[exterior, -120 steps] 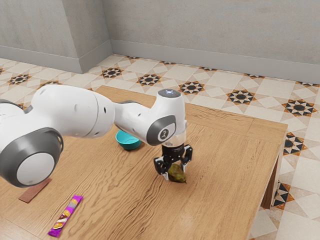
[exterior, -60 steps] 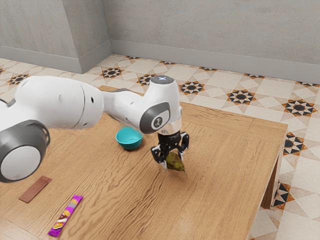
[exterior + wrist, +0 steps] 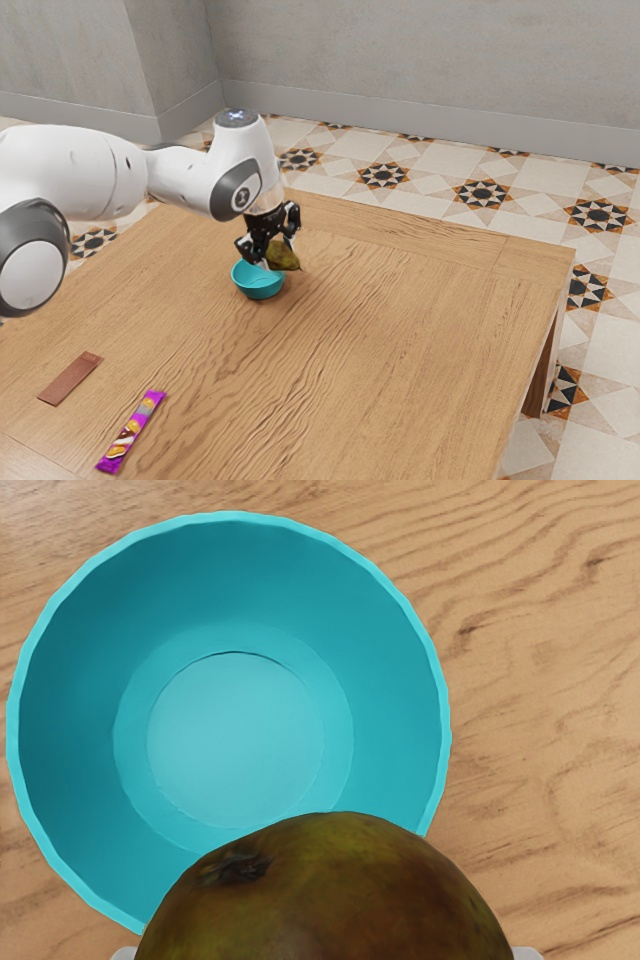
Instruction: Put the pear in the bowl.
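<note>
Above the table [image 3: 420, 340], near the turquoise bowl [image 3: 258, 289] — one pear [image 3: 330, 900], clamped by both fingers of the gripper [image 3: 279, 255]; purple-wrapped bar [image 3: 131, 432] — any lettering too small to be read.

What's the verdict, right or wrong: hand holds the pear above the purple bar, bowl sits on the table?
Wrong spot: the exterior view shows the hand holding the pear by the bowl, well away from the purple bar. The bowl does sit on the table.
</note>
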`<state>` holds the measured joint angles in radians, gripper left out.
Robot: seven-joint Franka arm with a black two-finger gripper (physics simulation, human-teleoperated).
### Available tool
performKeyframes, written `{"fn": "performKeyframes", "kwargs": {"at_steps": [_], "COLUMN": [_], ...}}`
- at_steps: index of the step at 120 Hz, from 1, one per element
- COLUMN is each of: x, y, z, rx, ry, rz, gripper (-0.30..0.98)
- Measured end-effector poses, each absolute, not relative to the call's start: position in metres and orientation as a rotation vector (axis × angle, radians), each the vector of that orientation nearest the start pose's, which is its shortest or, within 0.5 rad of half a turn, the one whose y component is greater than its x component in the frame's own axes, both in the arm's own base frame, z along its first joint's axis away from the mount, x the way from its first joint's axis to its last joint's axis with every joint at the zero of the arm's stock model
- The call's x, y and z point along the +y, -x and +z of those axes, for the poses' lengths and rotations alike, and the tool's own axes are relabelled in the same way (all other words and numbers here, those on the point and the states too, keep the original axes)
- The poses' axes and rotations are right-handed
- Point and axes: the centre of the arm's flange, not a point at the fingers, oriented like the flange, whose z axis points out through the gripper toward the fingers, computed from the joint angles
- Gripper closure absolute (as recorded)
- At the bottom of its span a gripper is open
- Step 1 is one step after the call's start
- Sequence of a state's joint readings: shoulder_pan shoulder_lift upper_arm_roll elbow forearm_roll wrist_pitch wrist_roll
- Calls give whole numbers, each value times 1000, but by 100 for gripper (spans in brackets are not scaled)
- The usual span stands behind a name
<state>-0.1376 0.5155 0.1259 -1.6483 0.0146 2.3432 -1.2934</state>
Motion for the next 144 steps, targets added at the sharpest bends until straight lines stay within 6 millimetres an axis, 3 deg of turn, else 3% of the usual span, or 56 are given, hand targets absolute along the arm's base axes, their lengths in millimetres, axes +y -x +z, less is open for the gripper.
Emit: {"fn": "performKeyframes", "kwargs": {"at_steps": [12, 36, 58, 64, 72, 87, 105, 120, 144], "x": [4, 27, 34, 31, 19, 14, 11, 9, 11], "y": [-700, -700, -700, -700, -690, -654, -604, -586, -572], "z": [324, 316, 314, 321, 355, 473, 571, 615, 644], "rx": [-1905, -1951, -1961, -1955, -1931, -1848, -1596, -1369, -1014], "ry": [2552, 2523, 2518, 2529, 2572, 2667, 2830, 2981, 3130], "rz": [-303, -306, -311, -323, -361, -420, -404, -303, -151], "gripper": [31, 29, 14, 12, 9, 6, 4, 3, 3]}}
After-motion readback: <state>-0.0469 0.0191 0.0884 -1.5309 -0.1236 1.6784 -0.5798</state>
